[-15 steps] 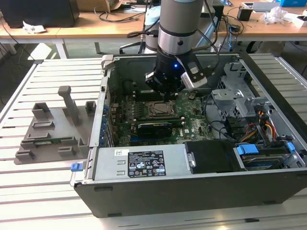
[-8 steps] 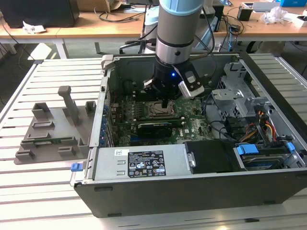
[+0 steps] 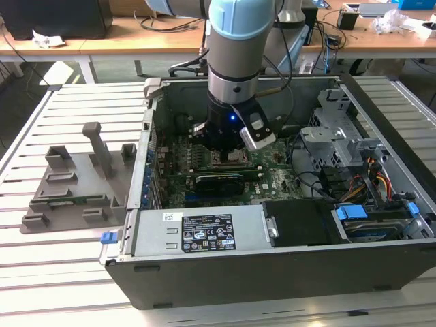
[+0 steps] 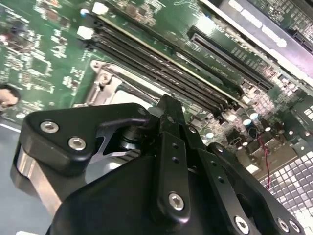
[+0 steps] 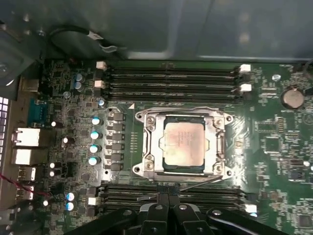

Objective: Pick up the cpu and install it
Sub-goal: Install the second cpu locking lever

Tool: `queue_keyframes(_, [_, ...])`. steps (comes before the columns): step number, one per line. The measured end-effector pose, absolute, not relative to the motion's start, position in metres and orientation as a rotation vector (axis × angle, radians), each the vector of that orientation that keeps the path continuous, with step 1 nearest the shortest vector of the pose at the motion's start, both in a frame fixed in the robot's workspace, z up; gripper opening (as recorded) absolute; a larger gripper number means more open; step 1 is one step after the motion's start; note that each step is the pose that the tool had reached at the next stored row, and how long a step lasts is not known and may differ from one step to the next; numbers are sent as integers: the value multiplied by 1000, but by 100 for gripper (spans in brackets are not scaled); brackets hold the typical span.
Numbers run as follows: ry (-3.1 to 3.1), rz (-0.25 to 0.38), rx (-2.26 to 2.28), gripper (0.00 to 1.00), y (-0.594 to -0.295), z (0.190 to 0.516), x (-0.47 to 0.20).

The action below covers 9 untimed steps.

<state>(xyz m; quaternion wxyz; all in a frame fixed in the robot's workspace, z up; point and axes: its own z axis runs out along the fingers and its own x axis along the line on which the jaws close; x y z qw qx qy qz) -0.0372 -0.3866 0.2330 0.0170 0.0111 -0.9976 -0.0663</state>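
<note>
The tips of the gripper (image 3: 230, 139) are hidden behind the arm's wrist in the exterior view, and whether anything is held between them cannot be told. In the first wrist view the fingers (image 5: 168, 215) are seen pressed together, cut off by the frame edge; in the second wrist view their black linkage blocks much of the board. At about nine o'clock from the computer case (image 3: 204, 272) in the exterior view, a grey fixture plate (image 3: 75, 187) with upright posts is seen on the slatted table (image 3: 68, 272), its recesses hard to make out. Inside the open case the green motherboard (image 5: 274, 147) is laid flat, with the gripper hung just above its middle. The cpu (image 5: 184, 146) is seated in the metal socket frame (image 5: 149, 147), silver top up, just beside the closed fingertips and apart from them. Memory slots (image 5: 171, 83) are lined at twelve and six o'clock of the socket. At three o'clock in the case, drive bays (image 3: 340, 143) and cables (image 3: 378, 180) are packed.
</note>
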Motion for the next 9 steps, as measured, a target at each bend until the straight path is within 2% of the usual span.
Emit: queue_keyframes(9, [-3100,-206,34,11,-389,210,-52])
